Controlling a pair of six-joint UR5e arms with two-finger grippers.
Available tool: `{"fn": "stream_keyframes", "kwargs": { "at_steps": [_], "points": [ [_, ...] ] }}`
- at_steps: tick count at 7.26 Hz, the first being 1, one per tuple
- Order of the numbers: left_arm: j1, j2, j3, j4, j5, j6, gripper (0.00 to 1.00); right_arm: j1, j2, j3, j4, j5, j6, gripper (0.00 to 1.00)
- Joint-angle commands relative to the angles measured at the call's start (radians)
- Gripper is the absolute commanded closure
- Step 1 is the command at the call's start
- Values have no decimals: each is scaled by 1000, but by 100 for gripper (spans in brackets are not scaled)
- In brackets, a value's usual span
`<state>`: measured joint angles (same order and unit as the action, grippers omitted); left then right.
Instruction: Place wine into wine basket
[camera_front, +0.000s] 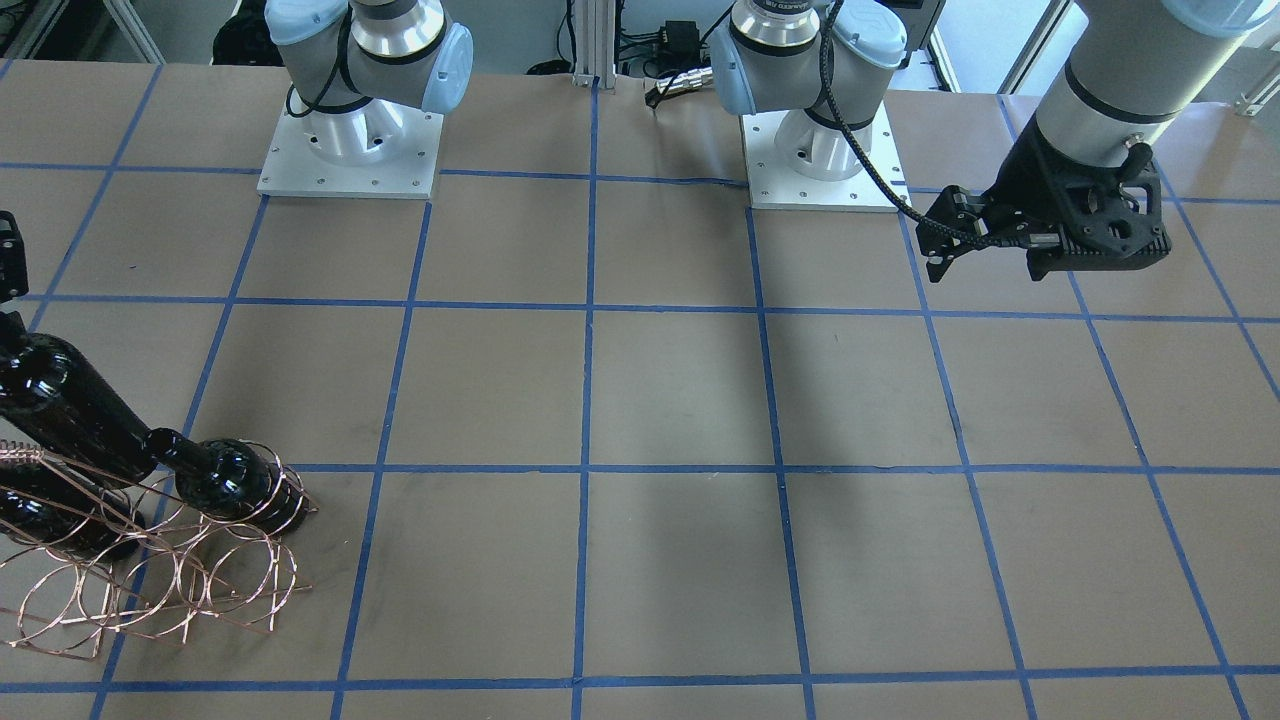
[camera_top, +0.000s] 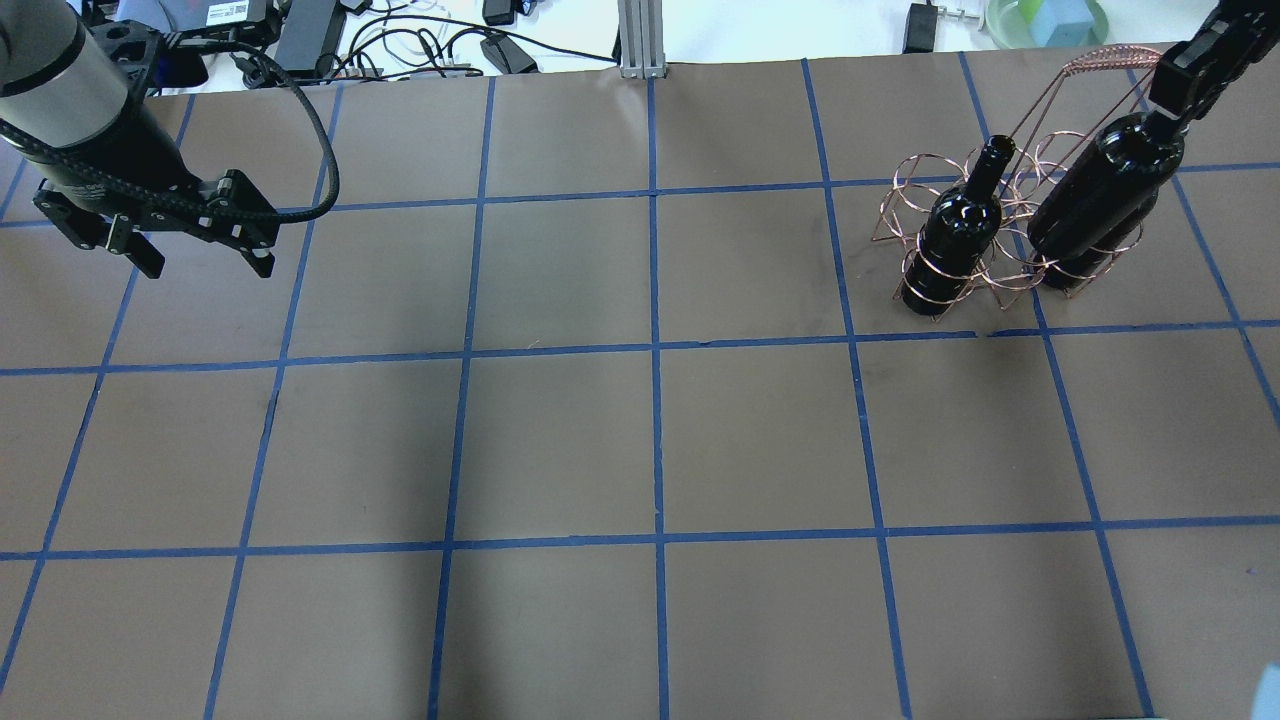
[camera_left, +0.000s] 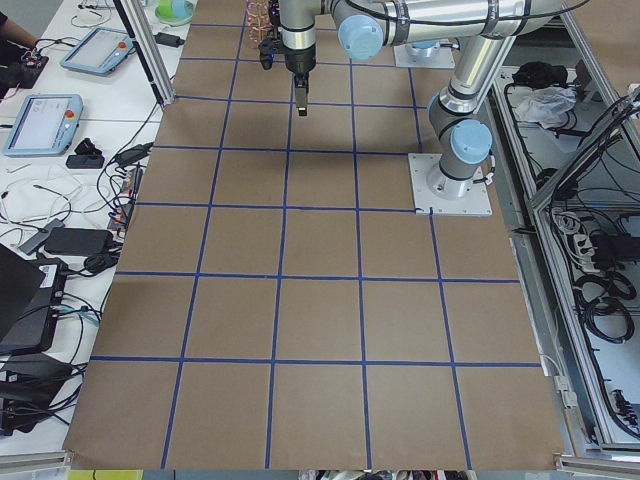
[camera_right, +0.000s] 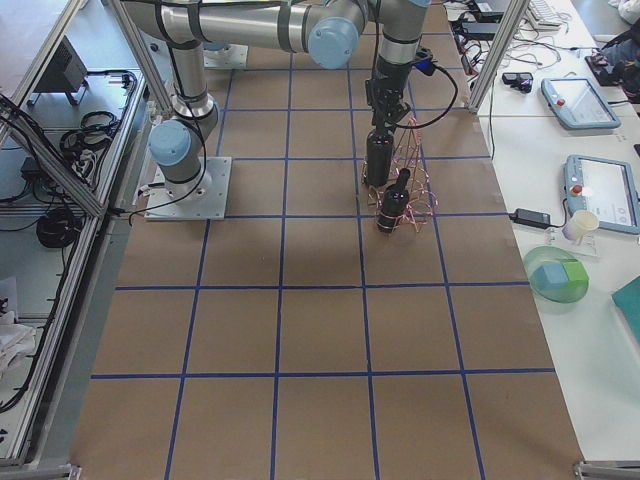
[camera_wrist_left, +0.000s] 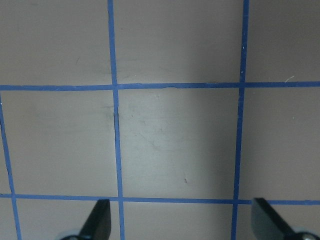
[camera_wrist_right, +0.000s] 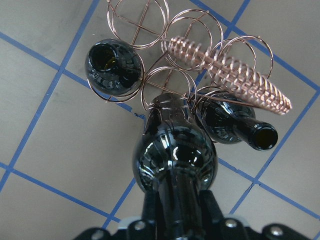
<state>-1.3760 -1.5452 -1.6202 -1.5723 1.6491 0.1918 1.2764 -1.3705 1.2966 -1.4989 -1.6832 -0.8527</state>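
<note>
A: Brown-papered table (camera_top: 650, 440), blue tape grid. How far along is the robot?
B: Nearly done, probably. Its right claw (camera_top: 1172, 100) is clamped on the neck of the dark glossy glass wine bottle (camera_top: 1105, 195), which hangs tilted beneath it, base among the copper wire basket (camera_wrist_right: 227, 67) loops.
A: What remains?
B: Seating, then release. Two matching bottles (camera_wrist_right: 114, 67) already stand alongside. Far away, the left claw (camera_top: 205, 260) gapes wide, empty.

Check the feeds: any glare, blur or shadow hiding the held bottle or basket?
Right wrist view: glare spots on the wine, wine basket wires sharp. Overhead view: soft shadow bands across the table, nothing hidden. Front-facing view: wine basket cropped at the edge.
</note>
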Motion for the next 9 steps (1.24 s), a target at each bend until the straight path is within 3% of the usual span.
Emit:
{"fn": "stream_keyframes", "kwargs": {
  "at_steps": [1,6,9],
  "points": [
    [0,1,-1,0,0,-3,0,14,24,1,-27,2,-3,100],
    [-29,10,0,11,-5,-52,0,14,67,1,-75,10,-6,100],
    [-165,57,2,0,-9,-161,0,32,82,4,-70,2,-15,100]
  ]
}}
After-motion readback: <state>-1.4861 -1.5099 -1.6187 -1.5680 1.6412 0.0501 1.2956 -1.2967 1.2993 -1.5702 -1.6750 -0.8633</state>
